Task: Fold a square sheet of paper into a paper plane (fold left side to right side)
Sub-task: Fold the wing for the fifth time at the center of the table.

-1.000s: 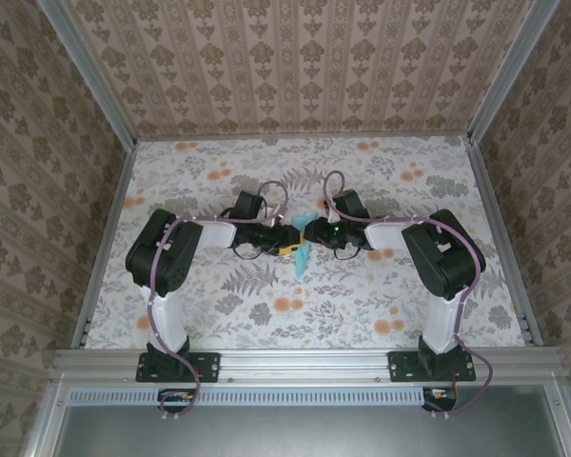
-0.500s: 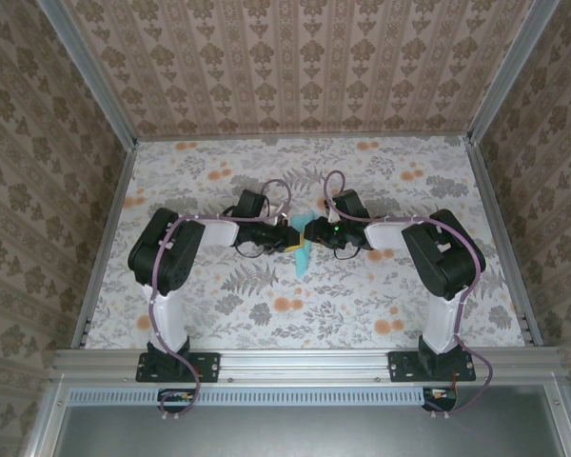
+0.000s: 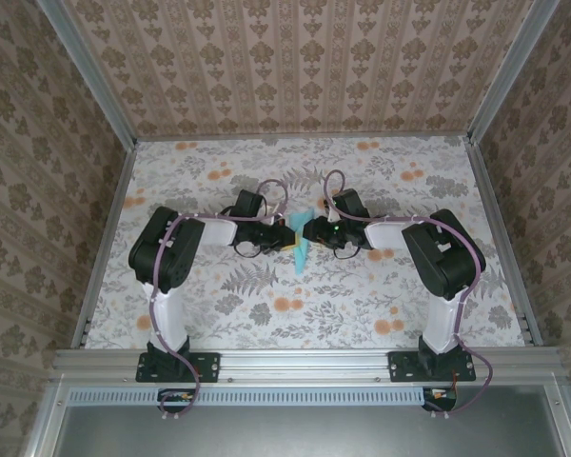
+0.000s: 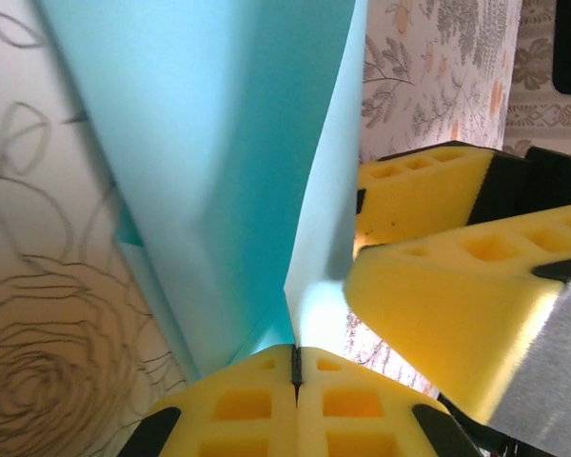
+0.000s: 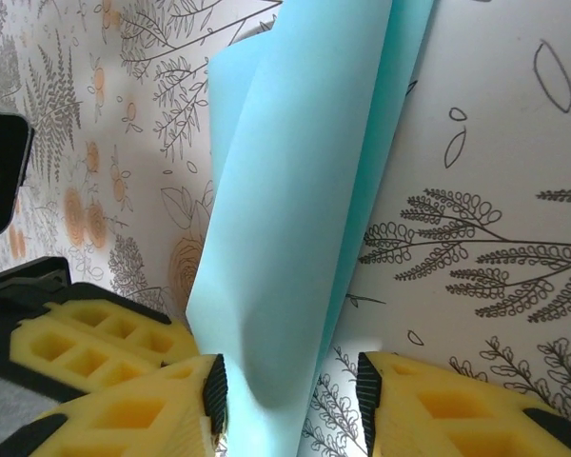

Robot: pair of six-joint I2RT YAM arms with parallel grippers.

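Left gripper (image 4: 295,369): clenched on a folded edge of the paper plane (image 3: 301,251), which you find mid-table between both grippers, long axis running near-to-far; right gripper (image 5: 290,405) straddles it from the opposite side, jaws apart, equally near.

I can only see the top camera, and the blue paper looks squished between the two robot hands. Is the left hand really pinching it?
Observer: Yes. In the left wrist view the left gripper has its yellow pads pressed flat together on an edge of the blue paper.
Operator: What about the right hand?
Observer: The right gripper is open. Its pads stand apart with the paper passing between them, and the flowery table shows through the gap on one side.
Operator: Is the paper just one flat sheet?
Observer: No. Up close it is folded, with long overlapping layers running along it.
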